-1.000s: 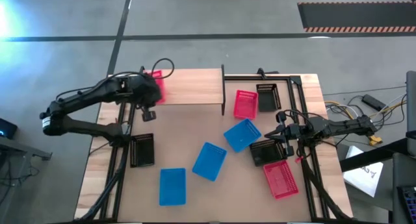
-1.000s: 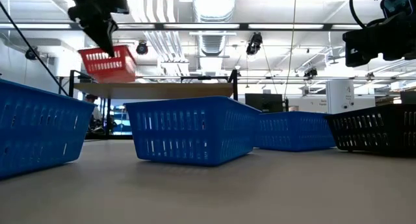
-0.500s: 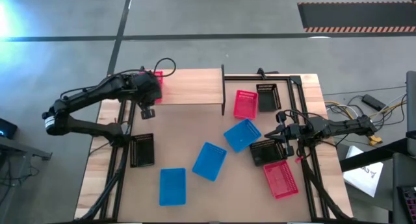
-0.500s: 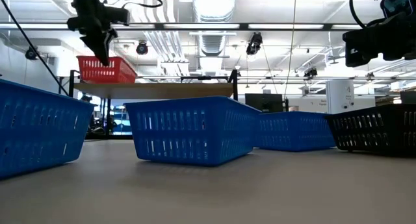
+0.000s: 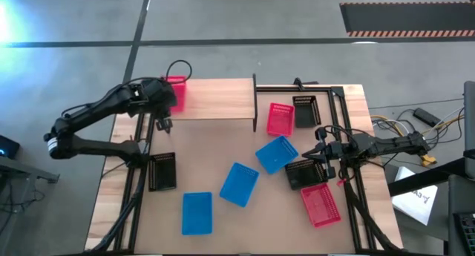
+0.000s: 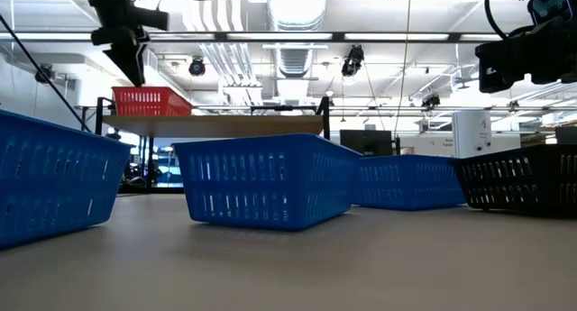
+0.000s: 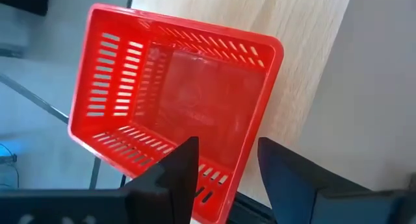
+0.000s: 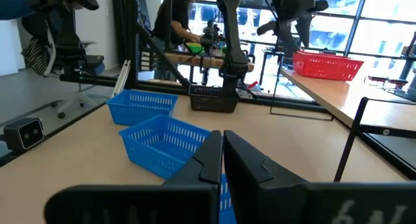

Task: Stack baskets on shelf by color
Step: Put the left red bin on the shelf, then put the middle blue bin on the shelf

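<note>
1. My left gripper [image 7: 224,162] hangs at the ten o'clock corner of the table with its jaws parted and gripping nothing; the red-pink perforated plastic basket [image 5: 176,91] sits just ahead of the fingertips on the light wood plank shelf [image 5: 219,100], at its nine o'clock end, long axis across the plank.
2. My right gripper [image 5: 318,153] waits at three o'clock, jaws closed and empty, beside a black mesh basket [image 5: 300,172].
3. I count three red-pink, three blue and three black baskets.
</note>
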Robot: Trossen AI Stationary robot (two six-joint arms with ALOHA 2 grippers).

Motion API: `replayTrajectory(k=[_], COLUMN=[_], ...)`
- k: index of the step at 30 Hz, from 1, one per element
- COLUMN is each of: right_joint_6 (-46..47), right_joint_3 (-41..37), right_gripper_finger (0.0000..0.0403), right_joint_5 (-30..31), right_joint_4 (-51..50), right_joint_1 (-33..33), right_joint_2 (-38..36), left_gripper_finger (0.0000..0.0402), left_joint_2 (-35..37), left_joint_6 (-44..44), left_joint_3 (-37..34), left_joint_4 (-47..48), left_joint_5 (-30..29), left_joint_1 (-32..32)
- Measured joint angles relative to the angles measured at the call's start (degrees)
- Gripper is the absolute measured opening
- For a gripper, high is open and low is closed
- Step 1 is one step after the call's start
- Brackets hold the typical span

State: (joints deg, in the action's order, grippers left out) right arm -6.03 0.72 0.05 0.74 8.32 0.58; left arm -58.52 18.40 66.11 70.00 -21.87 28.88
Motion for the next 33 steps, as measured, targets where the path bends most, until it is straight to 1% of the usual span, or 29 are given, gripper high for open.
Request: replayTrajectory(k=[4,8,10,12,14,16,21,25,28,30,33], right_joint_6=[0.01,0.01,0.01,-0.01,0.01,0.01,0.01,0.0,0.0,0.01,-0.01], right_joint_3=[-0.01,0.01,-0.01,0.01,-0.01,0.0,0.01,0.0,0.0,0.01,-0.01], right_gripper_finger=[0.0009,0.0009,0.0009,0.0009,0.0009,0.0009,0.0009,0.0009,0.0009,0.0009,0.0009], right_joint_5=[0.0,0.01,0.0,0.0,0.02,0.0,0.0,0.01,0.0,0.02,0.0], right_joint_4=[-0.01,-0.01,-0.01,-0.01,-0.01,0.0,0.01,-0.01,-0.01,0.01,-0.01], right_joint_1=[0.02,0.0,0.0,0.02,0.02,0.01,0.02,0.01,0.01,0.02,0.01], right_joint_2=[0.0,0.0,0.0,0.0,0.0,-0.01,0.0,0.0,0.0,0.0,-0.02], left_gripper_finger=[0.0144,0.0144,0.0144,0.0143,0.0141,0.0134,0.0111,0.0096,0.009,0.0088,0.0088], left_joint_2=[1.71,2.64,3.0,3.52,3.67,3.2,-0.49,-6.45,-11.97,-15.79,-21.37], left_joint_6=[-2.03,-7.4,-10.72,-13.5,-16.33,-19.45,-28.24,-33.65,-37.71,-40.53,-45.23], left_joint_3=[0.27,3.51,5.06,5.76,5.52,4.34,0.59,-0.92,-0.72,-0.61,-0.55], left_joint_4=[0.45,3.89,4.73,3.92,2.63,0.87,-6.36,-13.84,-18.01,-20.43,-24.06], left_joint_5=[0.13,1.0,3.8,7.57,9.39,8.64,-1.09,-9.32,-14.55,-16.4,-17.82], left_joint_1=[-0.07,-0.8,-2.24,-4.97,-9.93,-16.54,-36.29,-49.99,-57.77,-61.77,-65.97])
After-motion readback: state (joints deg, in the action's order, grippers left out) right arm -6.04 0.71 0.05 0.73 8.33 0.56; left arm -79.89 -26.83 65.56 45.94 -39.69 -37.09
